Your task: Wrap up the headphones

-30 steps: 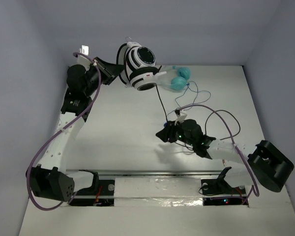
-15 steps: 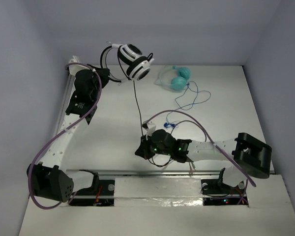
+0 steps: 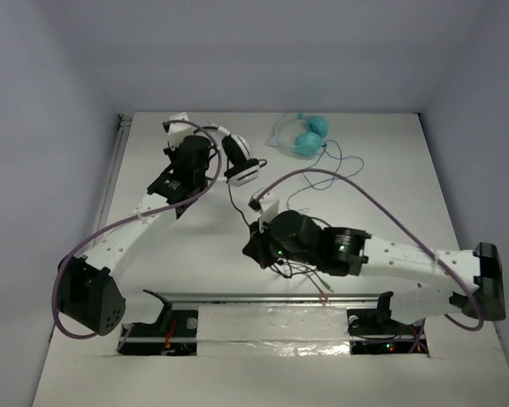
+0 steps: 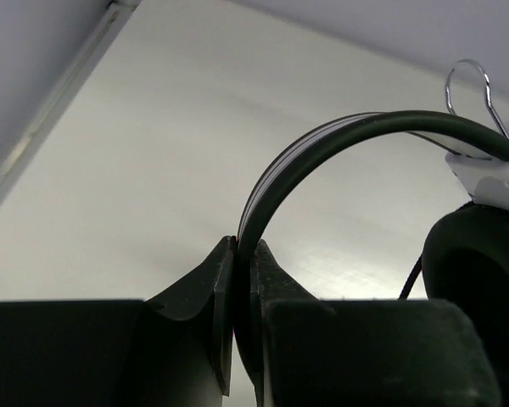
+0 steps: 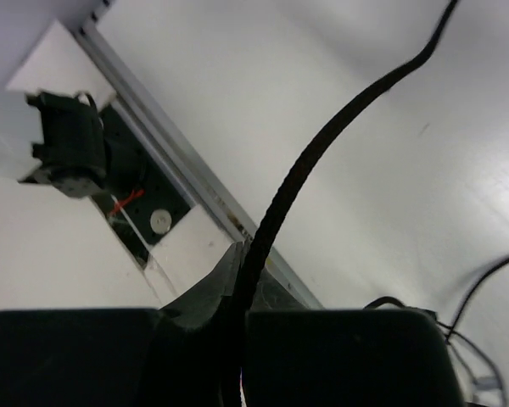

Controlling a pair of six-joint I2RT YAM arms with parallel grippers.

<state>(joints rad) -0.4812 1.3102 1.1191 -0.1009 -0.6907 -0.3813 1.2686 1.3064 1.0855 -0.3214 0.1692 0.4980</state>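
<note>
The headphones (image 3: 240, 163) hang above the table's middle left, white and black. My left gripper (image 3: 186, 156) is shut on their black headband (image 4: 339, 140), which arcs up from the fingertips (image 4: 242, 254); a black earcup (image 4: 475, 263) shows at the right edge. The thin black cable (image 3: 232, 199) runs down from the headphones to my right gripper (image 3: 251, 247), near the front centre. In the right wrist view the braided cable (image 5: 322, 153) sits clamped between the shut fingers (image 5: 246, 254) and rises to the upper right.
Smaller teal headphones (image 3: 304, 136) lie at the back of the table, their blue cord (image 3: 332, 164) looping toward the middle. Loose black cable loops (image 3: 301, 271) lie under the right arm. A metal rail (image 3: 271, 301) runs along the near edge, just below the right gripper.
The right gripper shut on the cable and moved left and nearer to the front rail. The left arm swung the headphones down, from the back wall toward the table's middle.
</note>
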